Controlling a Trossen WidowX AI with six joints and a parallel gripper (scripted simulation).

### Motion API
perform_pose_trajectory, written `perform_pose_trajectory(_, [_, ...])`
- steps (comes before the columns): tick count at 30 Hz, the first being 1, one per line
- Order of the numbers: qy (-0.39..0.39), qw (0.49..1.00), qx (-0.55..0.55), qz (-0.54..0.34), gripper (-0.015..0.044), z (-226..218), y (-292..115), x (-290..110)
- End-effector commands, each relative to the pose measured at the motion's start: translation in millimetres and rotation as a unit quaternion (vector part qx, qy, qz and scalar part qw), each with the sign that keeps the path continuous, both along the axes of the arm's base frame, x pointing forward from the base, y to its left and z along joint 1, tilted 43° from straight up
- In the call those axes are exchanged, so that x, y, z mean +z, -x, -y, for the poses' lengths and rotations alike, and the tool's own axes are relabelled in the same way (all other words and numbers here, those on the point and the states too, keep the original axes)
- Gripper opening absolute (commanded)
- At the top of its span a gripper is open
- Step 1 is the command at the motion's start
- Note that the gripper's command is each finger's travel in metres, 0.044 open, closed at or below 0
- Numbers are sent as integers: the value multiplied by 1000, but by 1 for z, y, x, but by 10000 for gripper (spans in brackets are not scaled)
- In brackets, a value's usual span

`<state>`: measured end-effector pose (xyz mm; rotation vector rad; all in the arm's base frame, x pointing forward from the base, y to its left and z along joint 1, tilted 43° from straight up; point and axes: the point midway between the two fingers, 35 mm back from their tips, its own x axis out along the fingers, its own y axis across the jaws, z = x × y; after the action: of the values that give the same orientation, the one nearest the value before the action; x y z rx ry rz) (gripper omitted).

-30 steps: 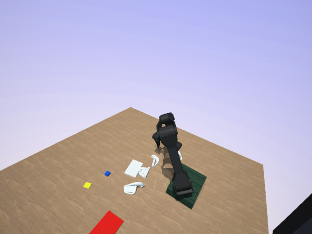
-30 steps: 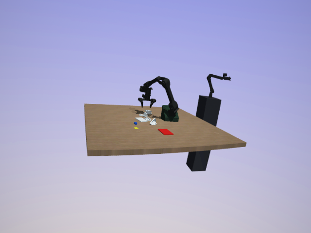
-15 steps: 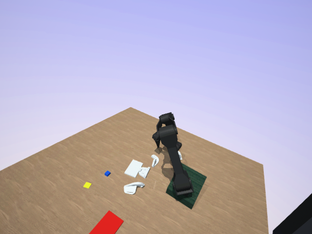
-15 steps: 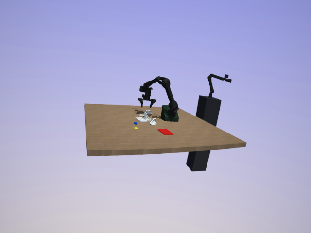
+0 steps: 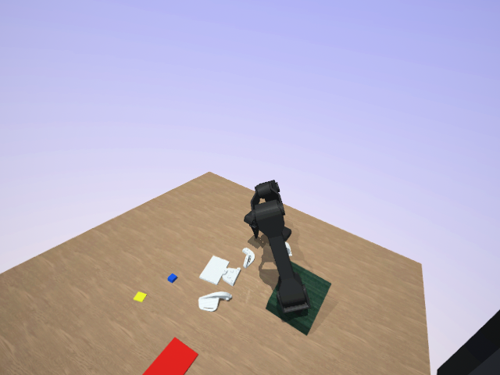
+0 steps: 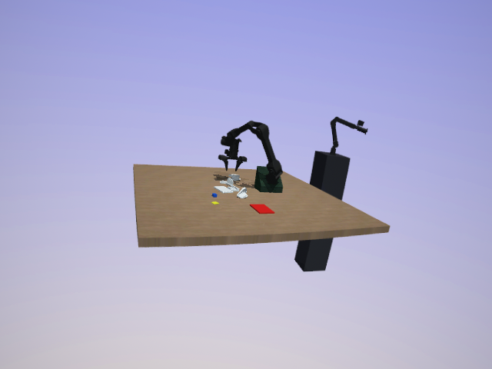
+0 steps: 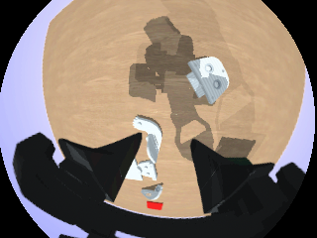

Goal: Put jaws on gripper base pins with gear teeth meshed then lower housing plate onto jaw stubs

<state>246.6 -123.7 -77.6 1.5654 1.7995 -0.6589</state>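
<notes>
My gripper (image 6: 231, 171) (image 7: 166, 139) is open and empty, above the table with its fingers pointing down. A curved white jaw (image 5: 251, 257) (image 7: 156, 142) lies on the table near the fingers. The other white jaw (image 5: 208, 302) (image 6: 241, 194) (image 7: 151, 192) lies farther off. A flat white plate (image 5: 213, 269) (image 6: 223, 189) (image 7: 133, 172) adjoins a smaller fan-shaped piece (image 5: 231, 276) (image 7: 148, 170); together they look like the gripper base. A white part with two round holes (image 6: 234, 177) (image 7: 213, 76), perhaps the housing plate, lies apart, partly hidden by the arm in the top view.
A blue cube (image 5: 172, 277) (image 6: 214, 195), a yellow square (image 5: 140, 296) (image 6: 214, 203) and a red slab (image 5: 173, 358) (image 6: 261, 208) (image 7: 155, 205) lie on the table. The arm stands on a dark green block (image 5: 316, 286). A dark post (image 6: 330, 171) with a camera arm stands beyond the table.
</notes>
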Motion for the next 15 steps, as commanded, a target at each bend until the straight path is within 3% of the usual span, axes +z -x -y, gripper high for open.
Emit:
perform_pose_trajectory(1, [0,1000,0,0,204,0,0,0])
perform_pose_trajectory(9, [0,1000,0,0,0,0,0,0])
perform_pose_trajectory(15, [0,1000,0,0,0,0,0,0])
